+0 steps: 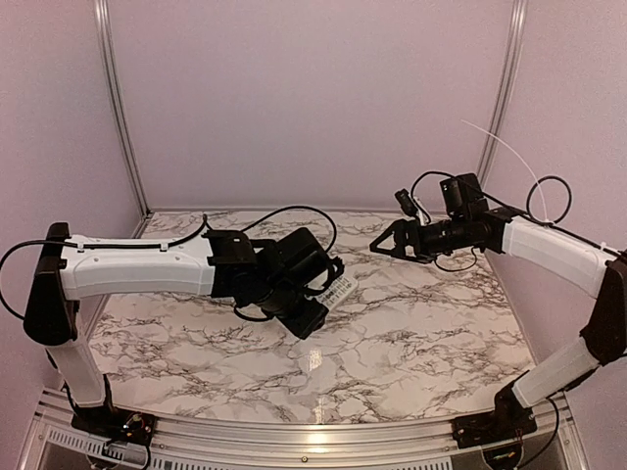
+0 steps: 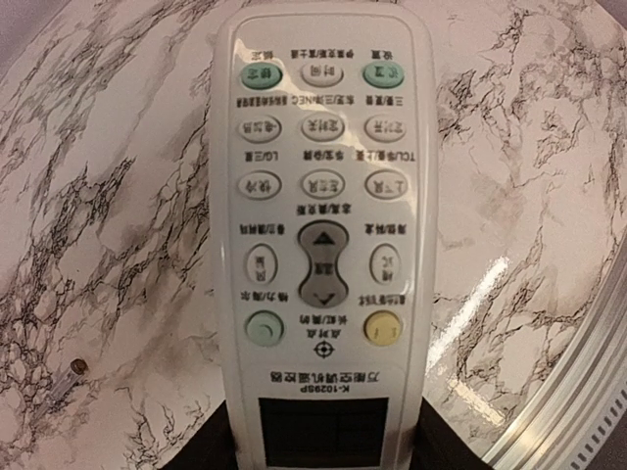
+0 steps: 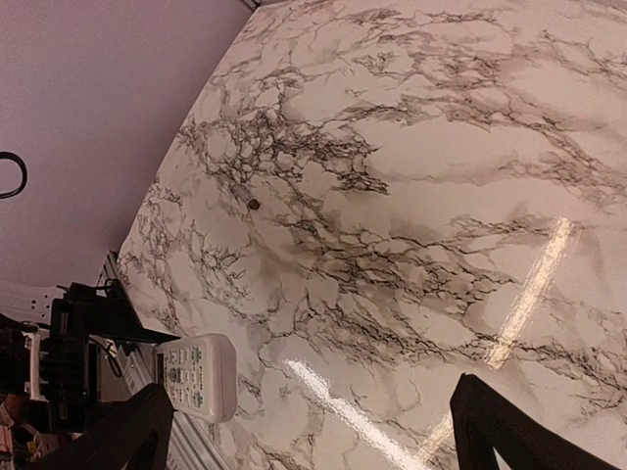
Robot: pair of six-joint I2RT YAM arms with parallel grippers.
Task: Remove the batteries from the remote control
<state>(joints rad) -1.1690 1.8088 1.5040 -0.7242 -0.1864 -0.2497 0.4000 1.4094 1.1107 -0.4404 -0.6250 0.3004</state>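
Note:
The white remote control is clamped at its display end between my left gripper's dark fingers, with its button face towards the wrist camera. In the top view the left gripper holds the remote in the air above the middle of the marble table. The remote also shows in the right wrist view. My right gripper is open and empty, raised above the back right of the table, its fingers wide apart. A tiny dark item, possibly a battery, lies on the marble; it shows too in the right wrist view. The remote's back is hidden.
The marble tabletop is enclosed by pale walls with aluminium posts at the back corners. A metal rail runs along the near edge between the arm bases. Cables loop over both wrists.

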